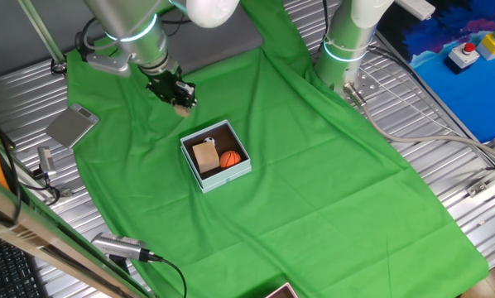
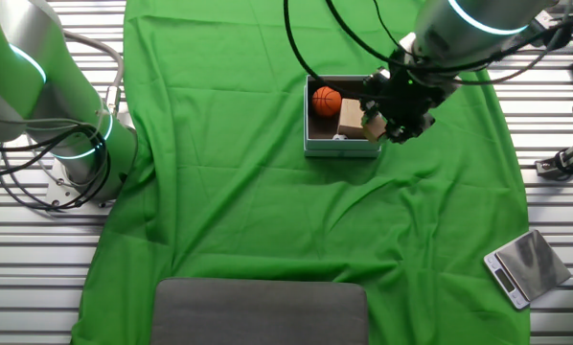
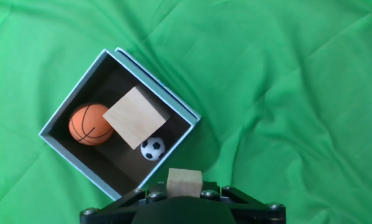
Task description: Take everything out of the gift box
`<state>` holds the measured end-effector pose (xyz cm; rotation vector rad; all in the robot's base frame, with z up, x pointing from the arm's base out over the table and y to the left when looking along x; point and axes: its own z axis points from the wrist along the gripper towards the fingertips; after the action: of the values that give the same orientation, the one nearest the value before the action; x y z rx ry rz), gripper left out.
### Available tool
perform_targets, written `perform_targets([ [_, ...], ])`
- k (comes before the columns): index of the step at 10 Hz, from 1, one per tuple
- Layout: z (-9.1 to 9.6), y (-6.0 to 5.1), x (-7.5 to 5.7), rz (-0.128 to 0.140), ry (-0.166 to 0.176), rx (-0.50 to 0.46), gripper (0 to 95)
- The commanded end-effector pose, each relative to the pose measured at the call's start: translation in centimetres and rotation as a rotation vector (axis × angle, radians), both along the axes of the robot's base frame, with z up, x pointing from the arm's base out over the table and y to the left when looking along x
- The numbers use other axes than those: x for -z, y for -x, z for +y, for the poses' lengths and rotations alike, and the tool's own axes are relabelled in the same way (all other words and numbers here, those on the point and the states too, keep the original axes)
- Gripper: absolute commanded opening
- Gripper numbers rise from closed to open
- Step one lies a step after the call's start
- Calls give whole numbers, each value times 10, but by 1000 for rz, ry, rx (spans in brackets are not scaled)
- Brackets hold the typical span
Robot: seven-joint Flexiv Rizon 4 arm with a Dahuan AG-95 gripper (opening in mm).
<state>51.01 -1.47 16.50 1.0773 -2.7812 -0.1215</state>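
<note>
The gripper (image 3: pixel 185 186) is pinching a small tan wooden piece (image 3: pixel 185 181) between its fingers and hangs above the green cloth (image 3: pixel 298 93), outside the gift box (image 3: pixel 61 109). In the hand view the box lies ahead of the gripper and to its left, turned so that one corner points toward it.

Inside the box there is a wooden block (image 3: pixel 135 117), an orange basketball (image 3: pixel 89 124) touching it on the far left side, and a small soccer ball (image 3: pixel 153 148), which is the item closest to the gripper. I judge that the held piece must first be put down on the cloth. After that, the next reach goes forward and left, back over the box wall.
</note>
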Motion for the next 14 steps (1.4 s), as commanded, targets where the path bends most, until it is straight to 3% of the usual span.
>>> perform_targets([
  [1,-30,-13,6,0,-38,-46,0],
  [3,-61,-20,15,-9,-56,-94,0],
  [6,-79,-31,24,-15,-69,-132,0],
  [7,-89,-40,30,-20,-75,-159,0],
  [11,-99,-59,43,-23,-70,-206,0],
  [14,-100,-60,45,-25,-64,-213,0],
])
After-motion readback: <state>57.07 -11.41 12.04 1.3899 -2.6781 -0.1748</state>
